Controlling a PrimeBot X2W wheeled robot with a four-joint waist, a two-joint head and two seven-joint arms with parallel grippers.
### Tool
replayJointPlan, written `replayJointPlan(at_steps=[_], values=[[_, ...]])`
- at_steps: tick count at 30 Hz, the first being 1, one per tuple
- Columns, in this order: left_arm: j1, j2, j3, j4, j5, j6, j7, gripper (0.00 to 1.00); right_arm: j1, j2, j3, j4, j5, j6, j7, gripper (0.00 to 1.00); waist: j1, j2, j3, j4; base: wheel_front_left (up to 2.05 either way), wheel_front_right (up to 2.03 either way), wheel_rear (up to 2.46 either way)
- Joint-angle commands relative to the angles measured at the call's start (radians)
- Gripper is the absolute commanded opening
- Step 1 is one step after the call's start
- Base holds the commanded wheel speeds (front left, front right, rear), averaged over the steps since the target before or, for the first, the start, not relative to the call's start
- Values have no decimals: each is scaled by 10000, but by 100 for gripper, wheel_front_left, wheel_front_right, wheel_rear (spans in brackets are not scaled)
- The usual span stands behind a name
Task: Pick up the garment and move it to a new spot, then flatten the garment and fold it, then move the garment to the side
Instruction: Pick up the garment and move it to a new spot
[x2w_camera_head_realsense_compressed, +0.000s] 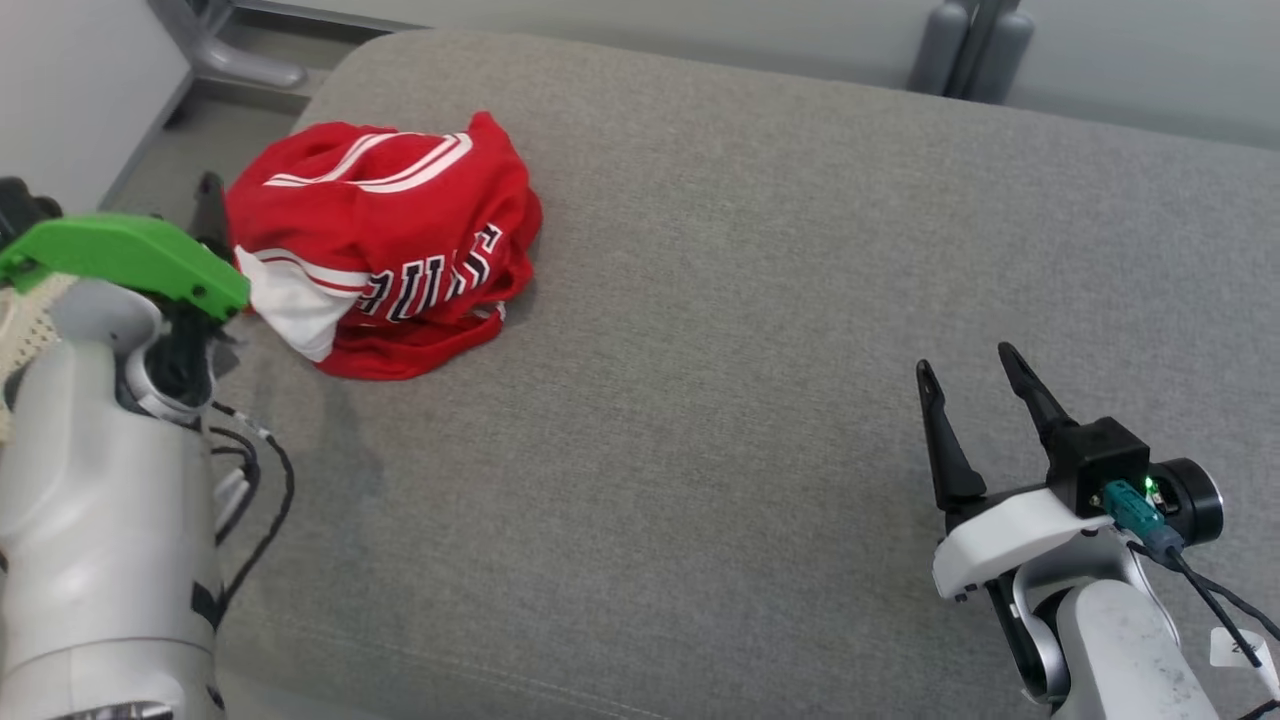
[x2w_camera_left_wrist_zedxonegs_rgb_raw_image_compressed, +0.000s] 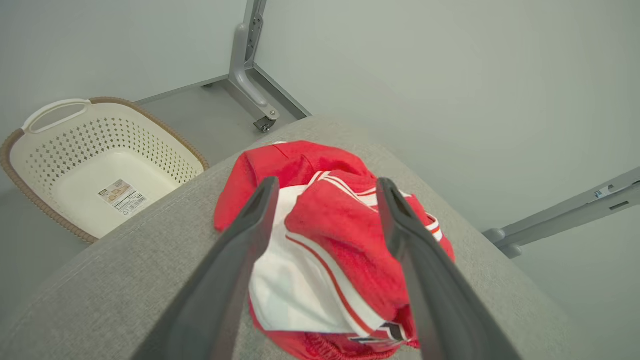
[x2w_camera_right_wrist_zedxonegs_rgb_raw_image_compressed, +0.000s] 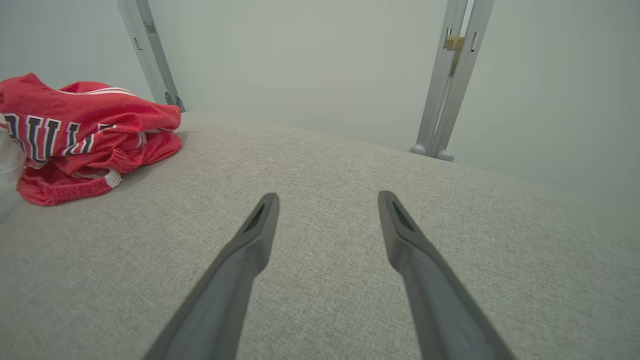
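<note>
The garment (x2w_camera_head_realsense_compressed: 385, 240) is a red jersey with white stripes and dark lettering. It lies crumpled in a heap at the far left of the grey cushion (x2w_camera_head_realsense_compressed: 720, 330). My left gripper (x2w_camera_head_realsense_compressed: 212, 210) sits just left of the heap under a green cover. In the left wrist view the left gripper (x2w_camera_left_wrist_zedxonegs_rgb_raw_image_compressed: 327, 182) stands open, its fingers (x2w_camera_left_wrist_zedxonegs_rgb_raw_image_compressed: 240, 250) framing the garment (x2w_camera_left_wrist_zedxonegs_rgb_raw_image_compressed: 325, 240) from above without closing on it. My right gripper (x2w_camera_head_realsense_compressed: 963, 360) is open at the near right, far from the garment. In the right wrist view it (x2w_camera_right_wrist_zedxonegs_rgb_raw_image_compressed: 327, 196) hovers over bare cushion with the garment (x2w_camera_right_wrist_zedxonegs_rgb_raw_image_compressed: 85, 130) at the far left.
A cream laundry basket (x2w_camera_left_wrist_zedxonegs_rgb_raw_image_compressed: 100, 165) with a brown rim stands on the floor beyond the cushion's left edge. Grey metal frame legs (x2w_camera_head_realsense_compressed: 965, 50) rise behind the cushion against a pale wall. The cushion's middle and right are bare fabric.
</note>
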Motion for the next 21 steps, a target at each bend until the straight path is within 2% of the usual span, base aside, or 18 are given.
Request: replayJointPlan(at_steps=[1,8,12,13,14,19,21], values=[[-354,153,144,159,-171,137,165,100,-110,-42,-21,-184,-93,-3,86,100,0,0,1107,-1029,0,0,0],[-1174,566,768,1002,-859,1063,1724,100,-41,-42,74,-734,-15,-3,318,100,0,0,1841,-1851,0,0,0],[-1080,815,711,1154,-832,1196,2176,100,-122,-39,97,-719,153,-3,196,100,0,0,1898,-2106,0,0,0],[-1008,892,667,1145,-778,1168,2154,96,-151,-39,109,-673,192,-3,161,100,0,0,1861,-2154,0,0,0],[-916,979,575,1141,-694,1073,2237,0,-191,-41,132,-619,248,-3,105,100,0,0,1819,-2211,0,0,0],[-729,1445,393,995,-564,918,2675,0,-177,-38,181,-252,547,-3,-173,100,0,0,1230,-2321,0,0,0],[-762,1577,322,752,-520,728,2691,0,-202,-35,228,-91,700,-3,-298,100,0,0,964,-2360,0,0,0]])
